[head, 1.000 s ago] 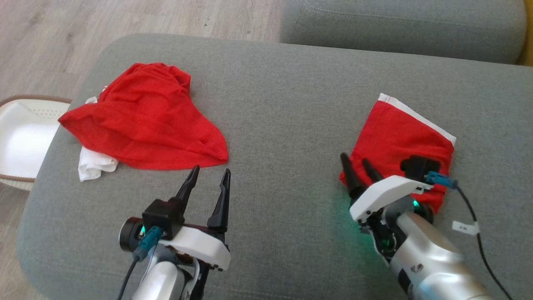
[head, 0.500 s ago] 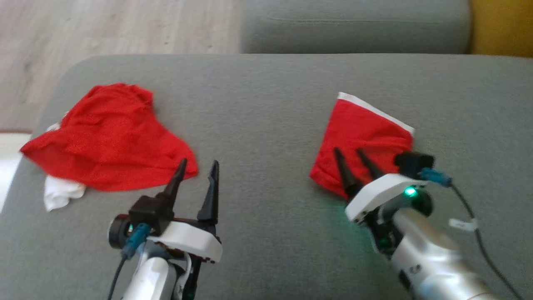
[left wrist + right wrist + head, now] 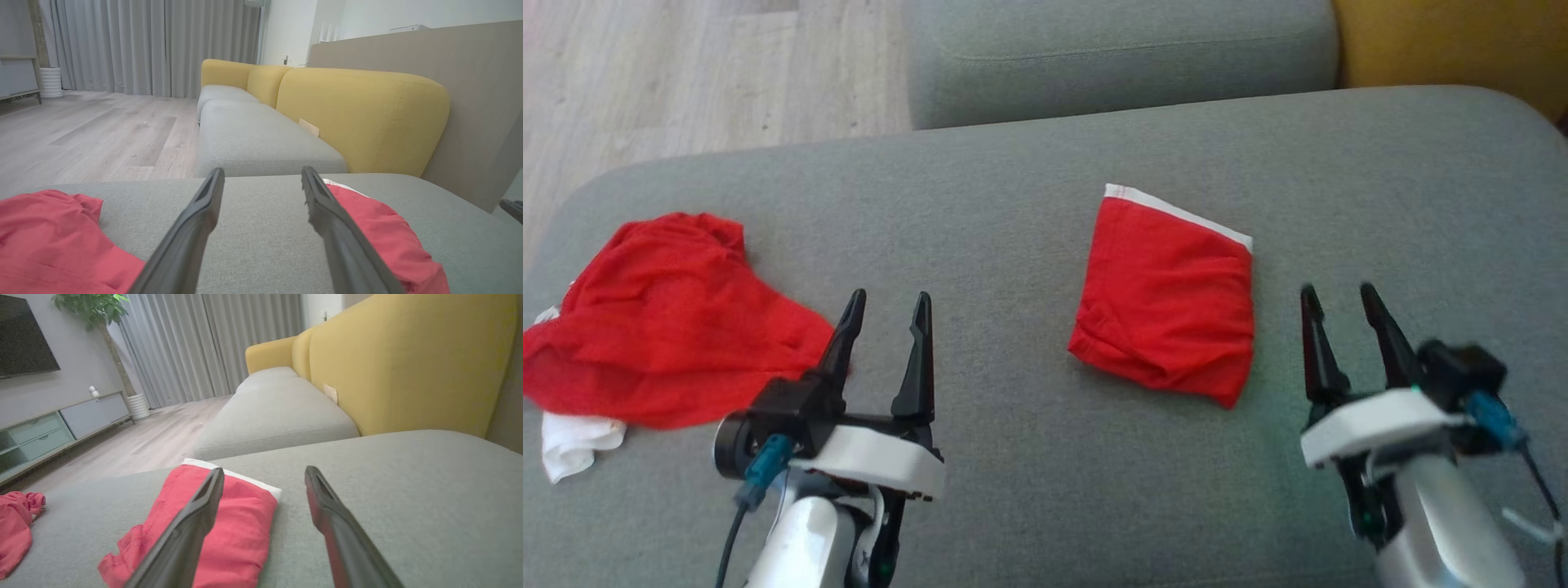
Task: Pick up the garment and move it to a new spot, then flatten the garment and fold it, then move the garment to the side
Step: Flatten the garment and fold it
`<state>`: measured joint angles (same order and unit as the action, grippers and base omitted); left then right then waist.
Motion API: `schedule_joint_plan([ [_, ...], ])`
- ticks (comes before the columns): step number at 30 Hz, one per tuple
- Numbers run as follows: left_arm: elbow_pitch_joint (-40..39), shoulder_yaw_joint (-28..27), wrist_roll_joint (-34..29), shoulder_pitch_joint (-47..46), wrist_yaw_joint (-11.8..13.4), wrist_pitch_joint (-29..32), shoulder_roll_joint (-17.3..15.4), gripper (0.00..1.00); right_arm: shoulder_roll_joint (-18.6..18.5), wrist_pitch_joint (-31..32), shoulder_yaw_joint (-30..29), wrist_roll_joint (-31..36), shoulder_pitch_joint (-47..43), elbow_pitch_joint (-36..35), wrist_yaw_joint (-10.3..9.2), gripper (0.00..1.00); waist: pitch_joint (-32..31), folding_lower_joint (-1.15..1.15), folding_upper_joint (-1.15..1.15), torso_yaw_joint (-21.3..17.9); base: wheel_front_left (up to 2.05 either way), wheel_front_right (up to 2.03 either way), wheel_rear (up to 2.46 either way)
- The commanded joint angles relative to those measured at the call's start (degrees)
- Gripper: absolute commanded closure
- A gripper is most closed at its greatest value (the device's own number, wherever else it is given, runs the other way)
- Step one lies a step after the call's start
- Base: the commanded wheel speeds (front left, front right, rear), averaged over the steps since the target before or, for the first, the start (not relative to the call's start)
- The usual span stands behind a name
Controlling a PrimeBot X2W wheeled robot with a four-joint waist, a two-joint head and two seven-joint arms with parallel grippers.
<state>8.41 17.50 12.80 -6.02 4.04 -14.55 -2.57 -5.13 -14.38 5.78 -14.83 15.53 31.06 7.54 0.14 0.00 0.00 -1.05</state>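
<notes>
Right tool (image 3: 1338, 289) withdrawn off folded red knit garment (image 3: 1168, 302), jaws spread; left tool (image 3: 889, 295) spread too.

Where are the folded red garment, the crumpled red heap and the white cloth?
folded red garment (image 3: 1168, 310), head view, middle of its top
crumpled red heap (image 3: 662, 318), head view, its centre
white cloth (image 3: 572, 445), head view, exposed corner

Home living room.
Long sofa (image 3: 273, 412) with grey seats and yellow backrest (image 3: 408, 363); full-length grey curtains (image 3: 184, 347); pale wood-plank floor (image 3: 81, 134); dark TV (image 3: 24, 339) on wall above low cabinet (image 3: 61, 424) with drawers; potted plant (image 3: 102, 306) alongside.
</notes>
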Motion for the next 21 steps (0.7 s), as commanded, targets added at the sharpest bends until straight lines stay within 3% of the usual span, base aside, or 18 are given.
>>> schedule_joint_plan([
  [1,-2.5,-2.4,-0.5,-1.5,0.1,-0.4,-0.3,0.00,1.2,-0.6,-0.1,1.4,0.6,-3.7,-0.05,0.00,-0.2,0.00,0.00,-0.5,0.00,0.00,0.00],
  [8,-4.0,-3.0,-1.9,0.5,-0.1,-0.4,-0.3,0.00,2.2,-0.6,-2.7,4.5,-5.6,-10.1,-0.05,0.00,-0.2,0.00,0.00,-1.7,0.00,0.00,0.00],
  [19,-4.4,-1.7,-2.3,0.2,-0.7,-0.4,-0.3,0.00,2.2,-0.6,-1.8,3.3,-6.1,-11.7,-0.05,0.00,2.4,0.00,0.00,0.1,0.00,0.00,0.00],
  [20,-4.4,-1.4,-2.3,-0.2,-0.9,-0.4,-0.3,0.00,2.2,-0.6,-1.7,3.5,-5.5,-11.7,-0.05,0.53,3.0,0.00,0.00,0.6,0.00,0.00,0.00],
  [21,-4.4,-1.1,-2.3,-0.6,-1.0,-0.4,-0.3,0.00,2.2,-0.6,-1.5,3.8,-4.9,-11.6,-0.05,1.00,3.6,0.00,0.00,1.2,0.00,0.00,0.00],
])
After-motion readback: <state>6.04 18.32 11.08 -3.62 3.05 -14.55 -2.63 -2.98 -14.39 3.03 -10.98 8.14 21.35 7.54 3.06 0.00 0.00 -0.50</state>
